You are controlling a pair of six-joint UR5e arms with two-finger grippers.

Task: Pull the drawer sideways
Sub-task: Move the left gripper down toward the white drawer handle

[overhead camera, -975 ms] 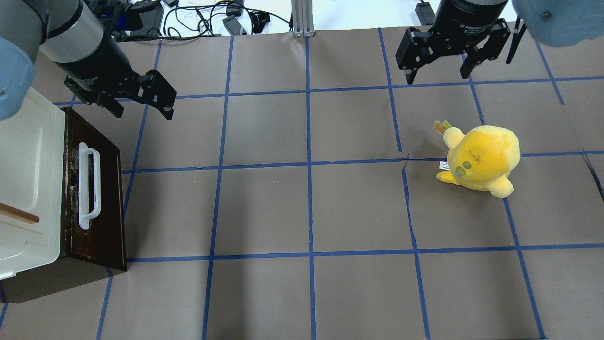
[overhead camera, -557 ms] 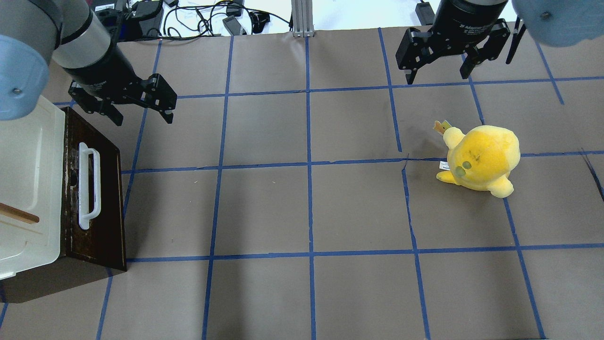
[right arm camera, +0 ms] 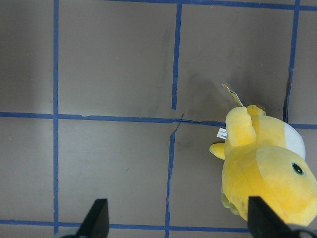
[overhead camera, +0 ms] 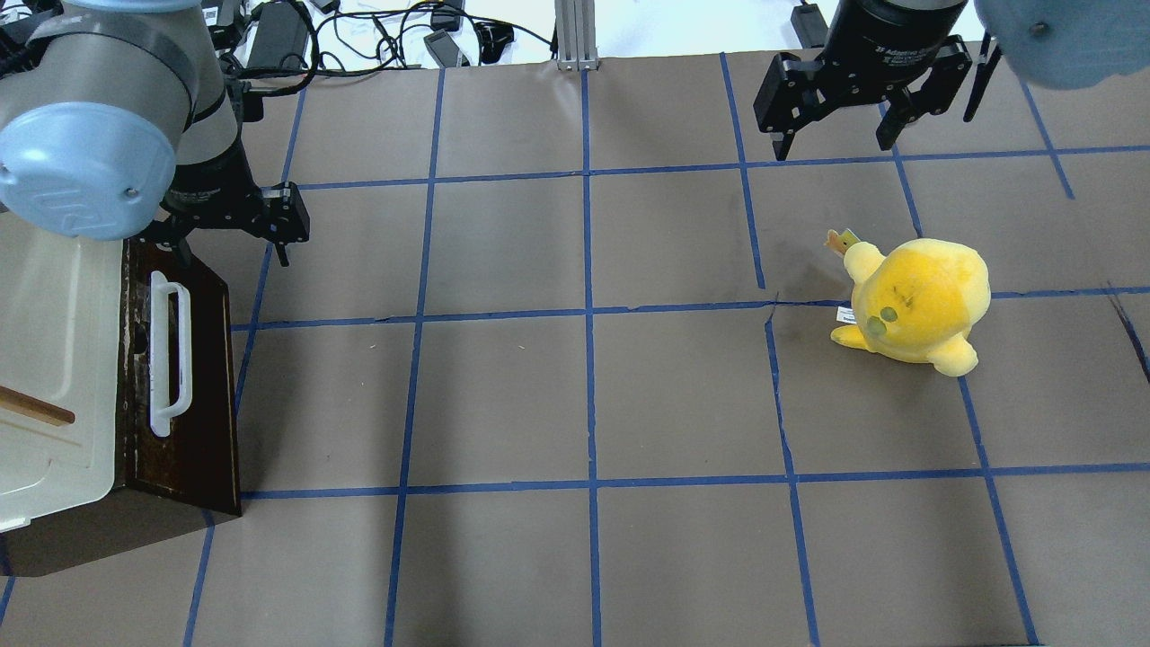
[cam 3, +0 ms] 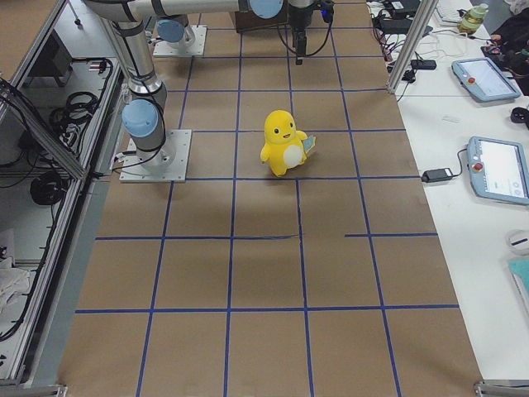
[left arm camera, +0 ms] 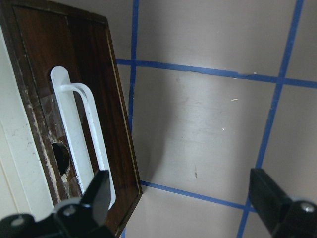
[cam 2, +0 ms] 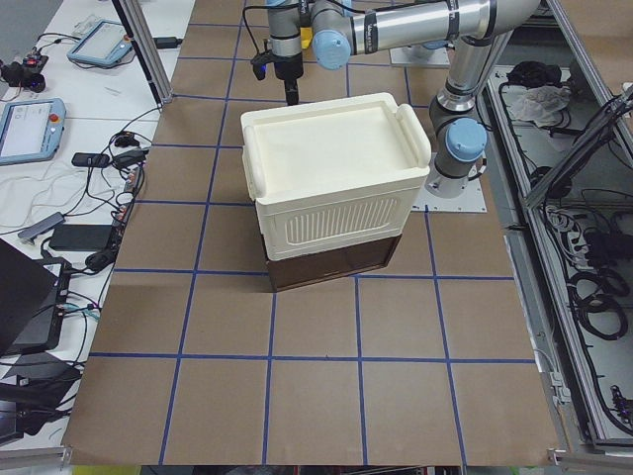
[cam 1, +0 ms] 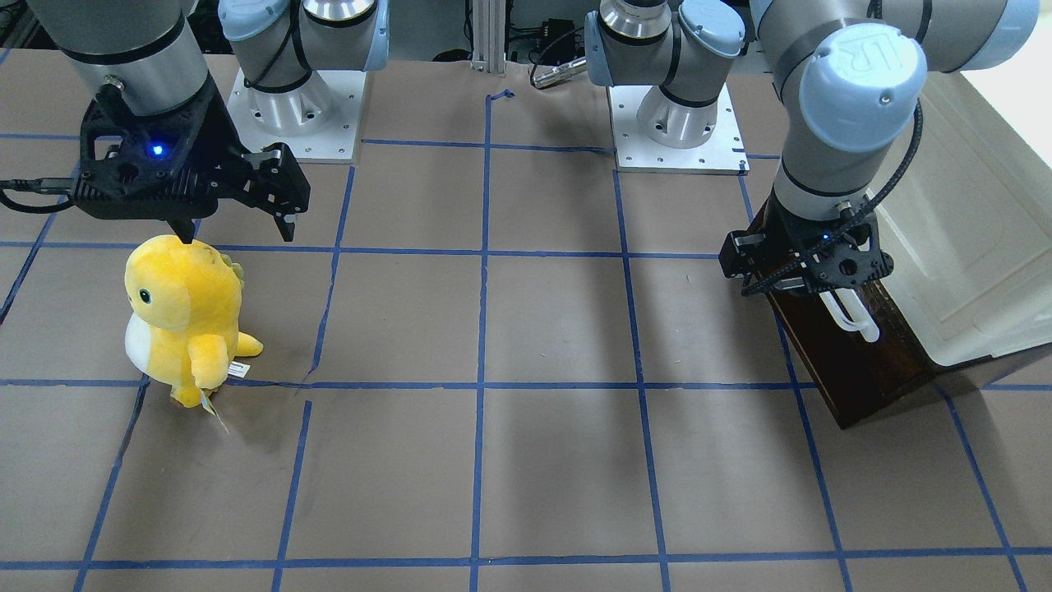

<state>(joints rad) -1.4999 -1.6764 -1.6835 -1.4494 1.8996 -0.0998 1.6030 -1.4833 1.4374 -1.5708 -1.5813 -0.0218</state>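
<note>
Overhead exterior: drawer [overhead camera: 205,404] front rightward, long axis near-far; left gripper [overhead camera: 232,255], right gripper [overhead camera: 833,148] released.

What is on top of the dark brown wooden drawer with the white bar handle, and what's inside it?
A large cream-white cabinet body sits on the drawer. The drawer looks pushed in, so its inside cannot be seen.

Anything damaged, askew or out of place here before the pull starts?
Two things stand out. The drawer front has a dark hole beside its white handle, and the finish is chipped along the edge next to the cabinet. The brown table cover has a tear beside the yellow plush toy.
</note>
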